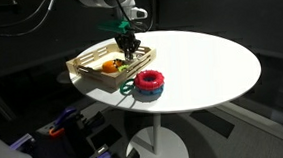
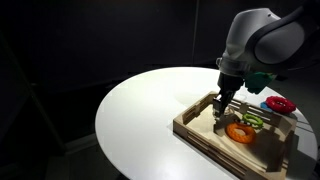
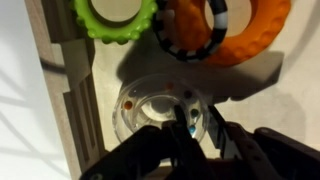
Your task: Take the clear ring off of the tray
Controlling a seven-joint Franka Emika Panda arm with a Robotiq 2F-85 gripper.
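while the arm [image 2: 255,40] reaches down into the tray [image 1: 85,65], the jaws straddle one part of the rim of the clear ring [image 3: 130,105], one tip inside its hole and one outside; whether they pinch it i cannot tell. the clear ring lies flat on the tray floor, near a green ring [image 3: 115,15] and an orange ring [image 3: 250,40]. on the table [image 1: 211,64], a red ring [image 1: 150,80] sits outside the tray.

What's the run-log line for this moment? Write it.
gripper low in tray | fingers straddle clear ring rim | ring on tray floor | grip unconfirmed
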